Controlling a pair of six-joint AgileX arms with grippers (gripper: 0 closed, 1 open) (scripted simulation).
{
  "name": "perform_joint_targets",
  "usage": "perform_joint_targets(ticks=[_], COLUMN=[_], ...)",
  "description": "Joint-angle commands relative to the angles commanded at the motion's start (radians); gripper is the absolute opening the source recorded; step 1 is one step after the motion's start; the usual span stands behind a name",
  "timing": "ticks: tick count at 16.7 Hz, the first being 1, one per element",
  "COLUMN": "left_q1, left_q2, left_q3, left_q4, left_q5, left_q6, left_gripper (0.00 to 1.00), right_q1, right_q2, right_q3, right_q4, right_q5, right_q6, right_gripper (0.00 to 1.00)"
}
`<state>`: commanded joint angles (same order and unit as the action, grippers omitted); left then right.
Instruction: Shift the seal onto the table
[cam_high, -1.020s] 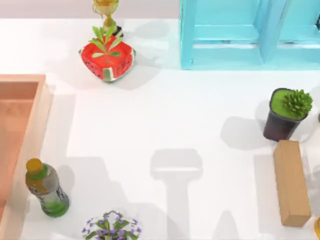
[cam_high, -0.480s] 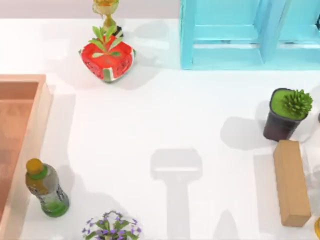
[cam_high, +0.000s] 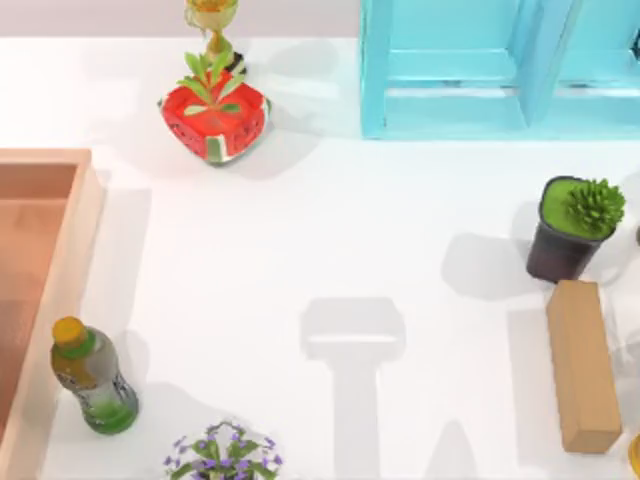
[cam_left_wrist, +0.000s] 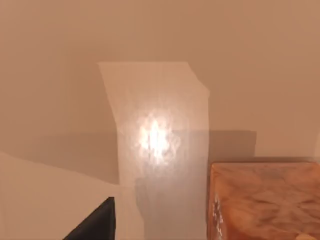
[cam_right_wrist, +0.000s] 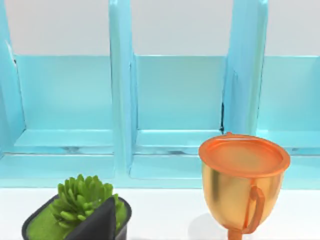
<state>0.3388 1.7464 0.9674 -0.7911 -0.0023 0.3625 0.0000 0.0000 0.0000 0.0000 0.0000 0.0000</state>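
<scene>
The seal (cam_left_wrist: 265, 200) stood on the floor of the salmon tray (cam_high: 82, 240), which lay at the counter's (cam_high: 330, 230) nine o'clock edge. In my left wrist view it was a tan-orange, marbled block close under the camera, with the tray's flat bottom running on beyond it. That closeness is why I judge my left arm was the one at work: it was hanging low inside the tray, right over the thing I had to move.

A dark part of my left tool (cam_left_wrist: 95, 225) sat just beside the seal and apart from it. I could not tell how far that tool was open. Nothing seemed to be in its hold, since the seal's base looked to rest on the tray.

The step in hand, as I read it, was lining up for the pickup, so the task was at its start. The tray's raised rim meant the seal would have to be lifted clear, not slid. The bare white counter around the middle offered the plainest landing spot. The bottle (cam_high: 93, 375) at seven o'clock stood just beside the rim and could be knocked on the way out.

My right tool (cam_right_wrist: 97, 224) was parked toward four o'clock, facing the blue shelf unit (cam_right_wrist: 120, 100), the succulent pot (cam_right_wrist: 75, 212) and a golden cup (cam_right_wrist: 243, 185). I could not tell its opening either.
</scene>
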Motion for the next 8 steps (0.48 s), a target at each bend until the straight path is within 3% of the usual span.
perform_joint_targets(ticks=[1, 8], left_q1=[0.000, 0.000], left_q2=[0.000, 0.000], left_q3=[0.000, 0.000], left_q4=[0.000, 0.000], left_q5=[0.000, 0.000], left_q6=[0.000, 0.000], left_gripper=[1.00, 0.47], right_q1=[0.000, 0.000], right_q2=[0.000, 0.000], right_q3=[0.000, 0.000], right_q4=[0.000, 0.000], right_q5=[0.000, 0.000], right_q6=[0.000, 0.000], right_gripper=[1.00, 1.00])
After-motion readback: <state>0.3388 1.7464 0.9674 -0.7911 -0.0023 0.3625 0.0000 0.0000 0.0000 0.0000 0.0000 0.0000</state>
